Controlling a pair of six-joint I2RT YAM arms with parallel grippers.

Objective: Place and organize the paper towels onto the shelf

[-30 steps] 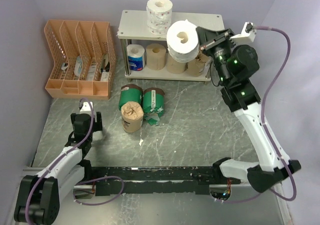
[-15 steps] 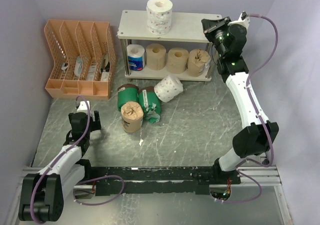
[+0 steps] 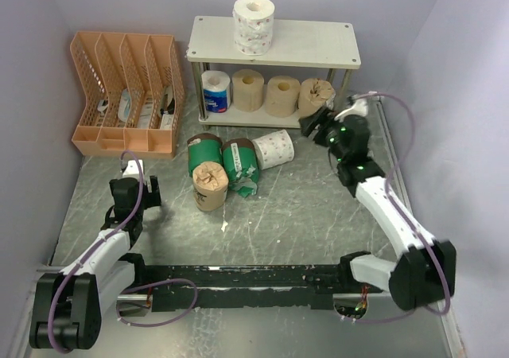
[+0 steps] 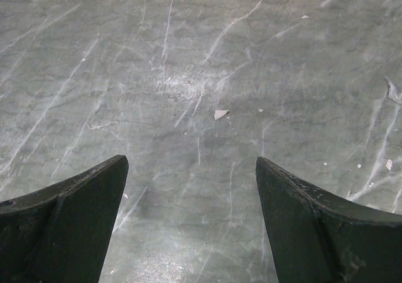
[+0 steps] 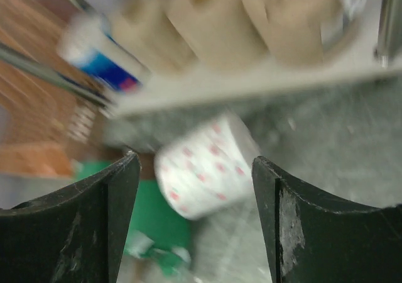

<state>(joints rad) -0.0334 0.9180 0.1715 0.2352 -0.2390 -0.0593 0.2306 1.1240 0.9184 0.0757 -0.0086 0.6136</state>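
The shelf (image 3: pixel 310 44) stands at the back with one white patterned roll (image 3: pixel 254 24) on its top board. Its lower board (image 5: pixel 251 82) holds a blue-and-white roll (image 3: pixel 215 91), two tan rolls (image 3: pixel 248 89) and a brown-wrapped roll (image 3: pixel 316 97). Another white patterned roll (image 3: pixel 274 149) lies on its side on the table, touching the right one of two green rolls (image 3: pixel 240 161); a brown roll (image 3: pixel 210 184) stands in front of them. My right gripper (image 3: pixel 314 123) hangs low to its right, open; the roll (image 5: pixel 204 166) lies beyond the fingers, blurred. My left gripper (image 4: pixel 191 161) is open over bare table.
An orange slotted organizer (image 3: pixel 127 91) stands at the back left beside the shelf. Purple walls close in the left, back and right. My left gripper (image 3: pixel 135 191) rests low at the left. A black rail (image 3: pixel 246 282) runs along the near edge.
The white patterned roll left my right gripper near the shelf top and dropped to the table by the green rolls. My right arm came down in front of the lower tier and its jaws opened.
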